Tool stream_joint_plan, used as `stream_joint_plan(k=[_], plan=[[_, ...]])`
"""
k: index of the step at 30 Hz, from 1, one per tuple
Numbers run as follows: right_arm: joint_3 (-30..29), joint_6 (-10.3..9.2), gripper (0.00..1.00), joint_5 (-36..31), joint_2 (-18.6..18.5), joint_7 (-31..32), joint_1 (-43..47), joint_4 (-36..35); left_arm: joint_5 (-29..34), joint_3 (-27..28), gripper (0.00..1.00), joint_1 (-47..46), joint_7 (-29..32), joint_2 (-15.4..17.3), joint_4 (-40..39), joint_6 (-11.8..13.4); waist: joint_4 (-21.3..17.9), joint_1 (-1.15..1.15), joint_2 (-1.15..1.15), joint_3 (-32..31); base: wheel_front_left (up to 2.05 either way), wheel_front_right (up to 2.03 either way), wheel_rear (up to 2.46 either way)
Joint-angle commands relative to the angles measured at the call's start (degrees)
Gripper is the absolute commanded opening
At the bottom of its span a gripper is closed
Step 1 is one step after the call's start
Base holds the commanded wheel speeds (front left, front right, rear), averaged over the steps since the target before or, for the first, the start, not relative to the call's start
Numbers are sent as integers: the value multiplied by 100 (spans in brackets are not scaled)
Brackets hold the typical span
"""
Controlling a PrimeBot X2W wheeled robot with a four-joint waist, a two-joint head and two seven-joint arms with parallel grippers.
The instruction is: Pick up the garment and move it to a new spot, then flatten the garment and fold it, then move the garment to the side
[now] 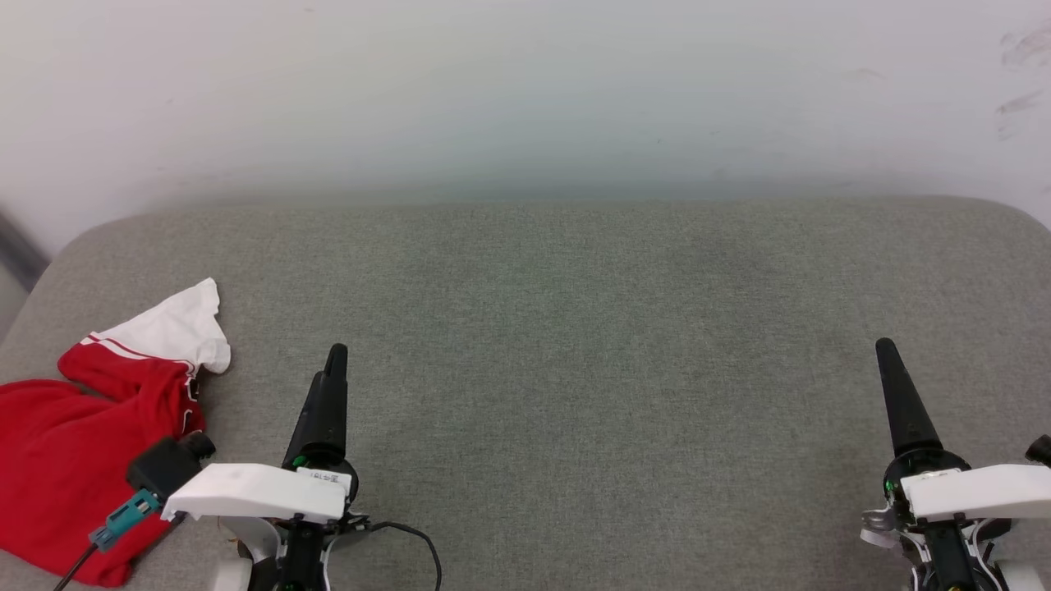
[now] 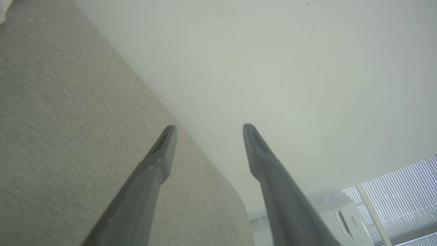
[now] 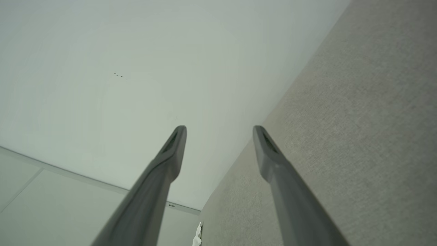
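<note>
Shirt [image 1: 57, 460] is a crumpled heap at the near left corner of the bench [image 1: 575, 345]. The head view's left edge cuts it off, so its full extent can't be told. The left wrist's black camera [image 1: 168, 464] and teal plug [image 1: 131, 515] sit in front of part of the red cloth. One white sleeve [image 1: 176, 328] with red-white striped trim sticks out toward the wall [image 1: 525, 98]. The rest is bunched, and I can't tell which side faces up.

Left tool [image 2: 209, 130] is released: jaws wide apart, nothing between them. It sits just right of the shirt and isn't touching it. In the head view it's edge-on, so it reads as a single dark finger. A black cable [image 1: 423, 546] loops off its wrist and runs out of the bottom edge.

Right tool [image 3: 219, 129] is also released: jaws apart, nothing in them. It's near the bench's right side, well apart from the shirt. The head view's right and bottom edges crop its wrist housing.

Hard to make out:
- The left wrist view has a white sliver [image 2: 2, 10] in its top left corner, too cropped to identify.
- The same view shows window blinds [image 2: 403, 194] and a white boxy unit [image 2: 344, 215] past the bench edge. The unit's label is too small to read.
- The right wrist view shows pale wall panels and a small white scrap [image 3: 197, 235] by the bench edge, cut off at the bottom.
</note>
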Motion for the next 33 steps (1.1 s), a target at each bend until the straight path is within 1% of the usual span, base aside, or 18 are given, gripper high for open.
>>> stream_joint_plan(k=[1,5,14,15,19,27,33], plan=[[25,1,100,-317,-54,-70,-136,-120,330,-73,100,-186,-68,14,-64,-2,4,0,0,-1,0,0,0],[82,1,100,-906,-97,-150,-130,-86,943,-203,100,-233,-146,16,-6,-2,11,0,0,-2,0,0,0],[168,2,100,-2066,-106,-321,-156,48,2079,-381,100,-297,-313,107,109,-2,25,0,0,-5,0,0,0],[168,2,100,-2066,-106,-321,-156,48,2079,-381,100,-297,-313,107,109,-2,25,0,0,-5,0,0,0],[166,2,100,-2532,-106,-384,-166,101,2540,-399,100,-307,-384,127,178,6,29,0,0,-8,0,0,0],[169,2,100,-3373,-104,-448,-198,135,3334,-430,100,-341,-516,185,218,155,41,0,0,-10,0,0,0],[138,2,100,-3942,-75,-428,-205,106,3767,-467,100,-345,-606,213,234,247,65,0,0,-4,0,0,0]])
